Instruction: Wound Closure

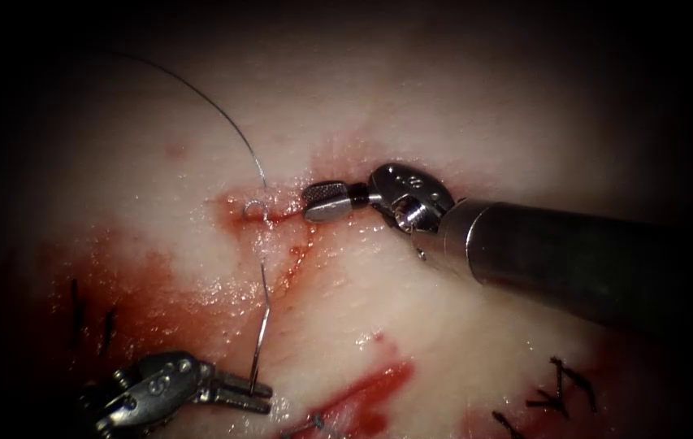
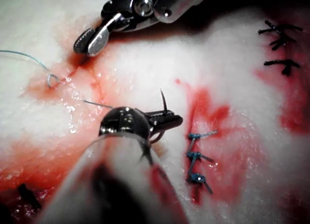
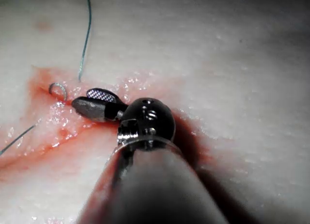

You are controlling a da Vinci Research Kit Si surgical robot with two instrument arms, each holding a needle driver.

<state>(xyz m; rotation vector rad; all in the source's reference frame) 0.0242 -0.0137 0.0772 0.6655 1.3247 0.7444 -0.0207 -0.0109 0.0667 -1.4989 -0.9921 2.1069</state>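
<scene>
A: Down at the near edge of the tissue [image 1: 460,341], your left tool [image 1: 240,389] has its jaws squeezed tight on the needle [image 1: 261,341]. It grips near one end of the curve. The needle is out of the tissue, and the rest of it stands up over the jaws.

B: And my right tool?

A: Your right tool [image 1: 322,202] is at the cut [image 1: 297,244], on its right side. Its jaws are a little apart and hold nothing. I think the tips touch the wet tissue, but I can't be sure.

B: What could go wrong?

A: The needle is thin, hard and shiny, and you hold it far toward one end. I think it could twist or slip in the jaws if it bumps something. The thread [image 1: 224,114] is very fine. It makes a tiny loop at the top of the cut. A hard tug might tear the soft edge there.

B: What is the tissue like?

A: Pale, soft and shiny-wet, with red fluid [image 1: 119,301] on it. The jaw faces look bumpy, like a file. Dark stitches [image 1: 561,390] sit far right, blue ones [image 2: 196,156] nearer.
</scene>
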